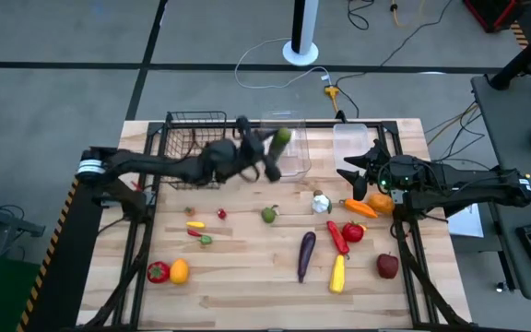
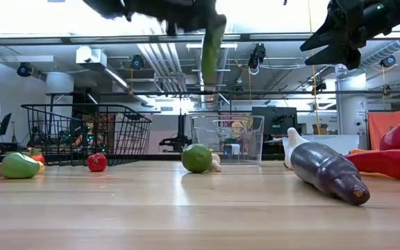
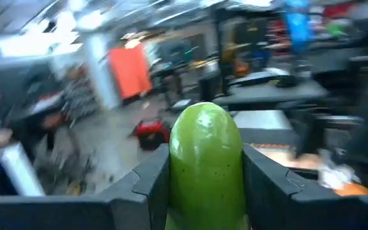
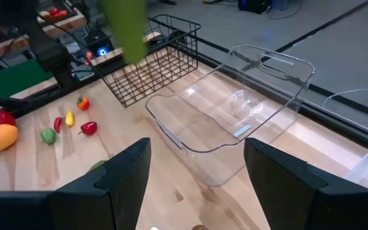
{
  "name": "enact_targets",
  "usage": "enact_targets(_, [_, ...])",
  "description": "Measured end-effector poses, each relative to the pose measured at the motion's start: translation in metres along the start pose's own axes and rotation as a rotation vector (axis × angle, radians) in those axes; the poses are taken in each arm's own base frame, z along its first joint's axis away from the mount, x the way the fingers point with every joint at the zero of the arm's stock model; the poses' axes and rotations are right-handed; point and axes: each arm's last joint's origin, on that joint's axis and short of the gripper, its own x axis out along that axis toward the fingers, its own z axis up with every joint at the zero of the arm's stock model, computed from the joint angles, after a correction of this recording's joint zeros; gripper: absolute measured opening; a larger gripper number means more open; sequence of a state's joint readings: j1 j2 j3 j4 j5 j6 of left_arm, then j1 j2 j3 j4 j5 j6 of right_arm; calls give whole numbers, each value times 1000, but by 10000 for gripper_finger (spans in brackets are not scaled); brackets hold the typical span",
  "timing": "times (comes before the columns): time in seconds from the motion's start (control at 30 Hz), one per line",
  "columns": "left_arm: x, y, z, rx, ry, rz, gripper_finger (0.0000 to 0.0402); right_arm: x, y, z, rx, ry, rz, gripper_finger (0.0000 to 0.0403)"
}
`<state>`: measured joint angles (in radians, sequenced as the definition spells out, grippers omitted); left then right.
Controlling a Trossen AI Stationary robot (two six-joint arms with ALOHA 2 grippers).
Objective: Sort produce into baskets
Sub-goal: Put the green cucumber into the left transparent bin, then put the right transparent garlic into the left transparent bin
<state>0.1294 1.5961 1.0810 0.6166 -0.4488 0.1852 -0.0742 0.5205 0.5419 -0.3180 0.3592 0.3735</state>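
Left claw (image 1: pixel 270 155) clamped on the cucumber (image 1: pixel 280 139), held high above the clear bin (image 1: pixel 289 159). Best to lower straight down, centred between the walls, before letting go. Right claw (image 1: pixel 353 171) waiting wide, empty, near the other bin (image 1: pixel 348 143).

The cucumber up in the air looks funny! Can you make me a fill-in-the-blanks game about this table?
1. The left gripper is shut on a green ____.
2. The right gripper holds nothing, and its fingers are ____.
3. The cucumber hangs above the clear ____.
4. The long purple vegetable lying on the table is an ____.

Missing words: cucumber; open; bin; eggplant
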Motion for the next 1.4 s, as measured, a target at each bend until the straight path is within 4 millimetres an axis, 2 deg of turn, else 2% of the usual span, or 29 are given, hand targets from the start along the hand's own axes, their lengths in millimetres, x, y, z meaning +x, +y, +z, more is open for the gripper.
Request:
enact_targets(0.17, [28, 19, -23, -107, 68, 115, 134, 0, 0, 0, -2, 1, -1, 244])
enact_targets(0.3, [44, 16, -38, -84, 192, 168, 134, 0, 0, 0, -9, 1, -1, 244])
enact_targets(0.4, [55, 16, -39, -46, 292, 238, 134, 0, 0, 0, -9, 1, 0, 244])
enact_targets(0.6, [71, 10, -47, -8, 455, 240, 155, 0, 0, 0, -9, 2, -1, 244])
enact_targets(1.1, [77, 4, -63, -38, 487, 243, 171, 0, -1, -2, -16, 18, -6, 244])
enact_targets(1.4, [76, 4, -63, -28, 493, 239, 224, 0, -1, -2, 19, 17, -7, 244])
